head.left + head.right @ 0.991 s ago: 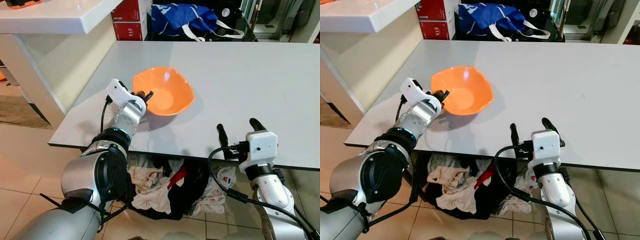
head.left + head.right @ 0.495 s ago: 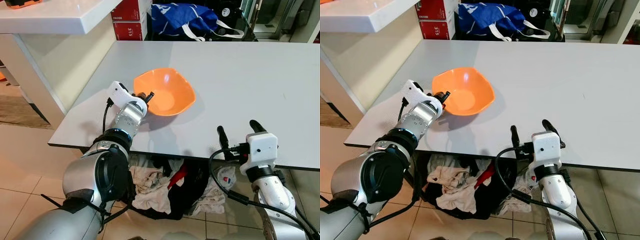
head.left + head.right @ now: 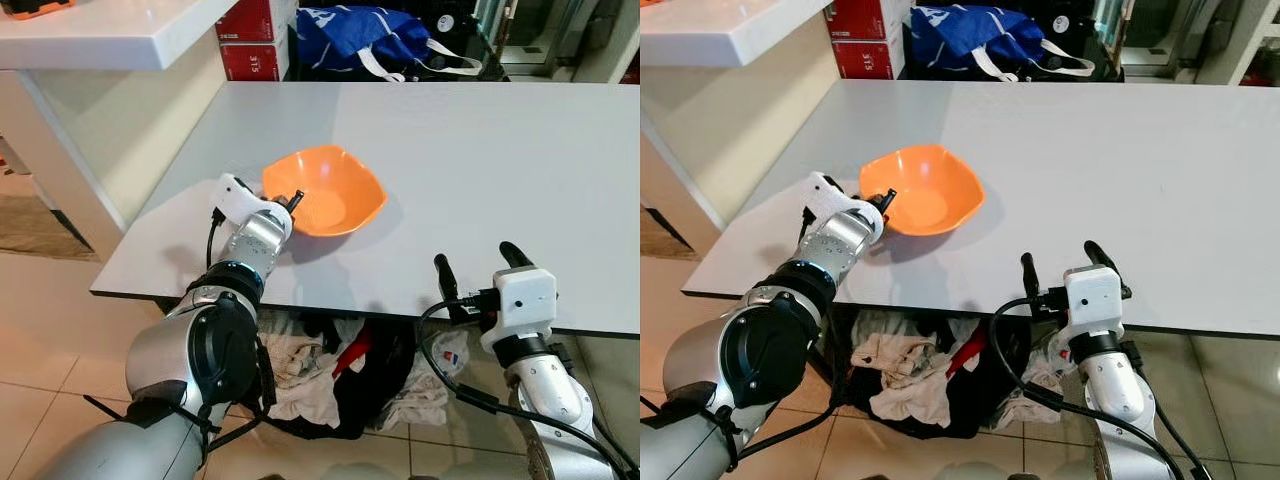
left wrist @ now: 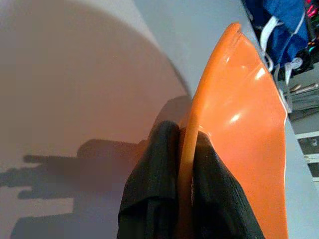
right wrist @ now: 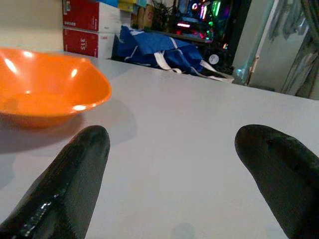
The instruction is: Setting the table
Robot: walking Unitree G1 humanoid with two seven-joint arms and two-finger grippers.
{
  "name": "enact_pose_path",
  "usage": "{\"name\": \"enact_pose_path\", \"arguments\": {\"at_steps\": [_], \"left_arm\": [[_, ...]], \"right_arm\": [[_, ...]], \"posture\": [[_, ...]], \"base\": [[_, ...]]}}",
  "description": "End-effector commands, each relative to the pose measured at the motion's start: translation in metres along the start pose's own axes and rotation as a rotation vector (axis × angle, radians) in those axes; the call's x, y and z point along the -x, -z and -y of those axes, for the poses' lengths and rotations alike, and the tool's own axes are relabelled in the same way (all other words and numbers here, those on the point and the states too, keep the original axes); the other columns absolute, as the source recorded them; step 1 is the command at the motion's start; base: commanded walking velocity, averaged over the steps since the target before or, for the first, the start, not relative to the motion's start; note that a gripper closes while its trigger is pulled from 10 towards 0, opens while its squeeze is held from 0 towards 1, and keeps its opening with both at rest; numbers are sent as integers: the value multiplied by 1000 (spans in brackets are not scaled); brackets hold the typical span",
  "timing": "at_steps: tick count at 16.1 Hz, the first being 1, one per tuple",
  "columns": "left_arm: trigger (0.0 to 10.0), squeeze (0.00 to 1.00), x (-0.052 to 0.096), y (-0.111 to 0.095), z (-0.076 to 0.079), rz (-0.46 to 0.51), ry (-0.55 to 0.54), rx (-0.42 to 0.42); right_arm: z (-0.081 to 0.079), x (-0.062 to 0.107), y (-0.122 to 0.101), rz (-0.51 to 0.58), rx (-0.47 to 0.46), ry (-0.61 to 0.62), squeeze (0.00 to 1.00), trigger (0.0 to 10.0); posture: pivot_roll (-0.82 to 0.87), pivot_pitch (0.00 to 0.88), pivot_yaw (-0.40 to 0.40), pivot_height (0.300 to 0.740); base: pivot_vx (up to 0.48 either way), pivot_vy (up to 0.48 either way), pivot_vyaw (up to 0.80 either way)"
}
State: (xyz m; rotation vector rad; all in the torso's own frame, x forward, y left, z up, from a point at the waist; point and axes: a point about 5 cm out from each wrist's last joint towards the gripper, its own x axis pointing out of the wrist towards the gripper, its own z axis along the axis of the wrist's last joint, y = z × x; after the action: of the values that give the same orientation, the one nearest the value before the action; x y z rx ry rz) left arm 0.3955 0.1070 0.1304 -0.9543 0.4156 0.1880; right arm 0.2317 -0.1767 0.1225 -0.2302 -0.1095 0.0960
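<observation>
An orange bowl [image 3: 330, 190] sits on the grey table [image 3: 480, 170], toward its left front part. My left gripper [image 3: 288, 203] is shut on the bowl's near left rim, one black finger inside and one outside, as the left wrist view shows with the rim [image 4: 185, 149] pinched between the fingers [image 4: 149, 184]. My right gripper [image 3: 477, 268] is open at the table's front edge, right of the bowl, holding nothing. In the right wrist view the bowl [image 5: 45, 94] lies ahead and to one side of the fingers [image 5: 75, 174].
A white counter [image 3: 110, 30] stands at the far left. Red boxes [image 3: 250, 40] and a blue bag [image 3: 380, 35] are behind the table's far edge. A heap of clothes [image 3: 340, 375] lies on the tiled floor under the table.
The bowl now sits lower and flatter on the table, with the left gripper still on its rim. The right arm has stayed put.
</observation>
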Motion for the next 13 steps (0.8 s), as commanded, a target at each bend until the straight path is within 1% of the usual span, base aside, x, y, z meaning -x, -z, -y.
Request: {"name": "enact_pose_path", "arguments": {"at_steps": [1,3,5,6,8,9,10,13], "left_arm": [[10000,0,0,0,-5,0,-31,10],[10000,0,0,2,-6,-8,-51,-29],[10000,0,0,1,-7,-6,-60,-2],[10000,0,0,1,-7,-5,-70,-4],[10000,192,0,1,-8,-7,-75,9],[10000,424,0,2,-8,-11,-78,12],[10000,1000,0,3,-9,-15,-83,17],[10000,1000,0,4,-9,-20,-85,26]], "right_arm": [[-2,2,-2,-2,4,-15,0,10000],[-3,3,-2,-4,6,-19,0,10000],[-3,4,-2,-6,9,-23,0,10000],[-2,5,-2,-8,10,-24,0,10000],[-2,5,-3,-8,11,-25,0,10000],[-2,4,-3,-9,12,-26,0,10000],[-2,4,-3,-9,13,-27,0,10000],[-2,4,-4,-13,15,-30,0,10000]], "posture": [[-291,0,109,740],[-293,0,109,740],[-299,0,109,740],[-300,0,109,740],[-300,0,109,740],[-302,0,109,740],[-303,0,109,740],[-302,0,108,740]], "base": [[0,0,0],[0,0,0],[0,0,0],[0,0,0],[0,0,0],[0,0,0],[0,0,0],[0,0,0]]}}
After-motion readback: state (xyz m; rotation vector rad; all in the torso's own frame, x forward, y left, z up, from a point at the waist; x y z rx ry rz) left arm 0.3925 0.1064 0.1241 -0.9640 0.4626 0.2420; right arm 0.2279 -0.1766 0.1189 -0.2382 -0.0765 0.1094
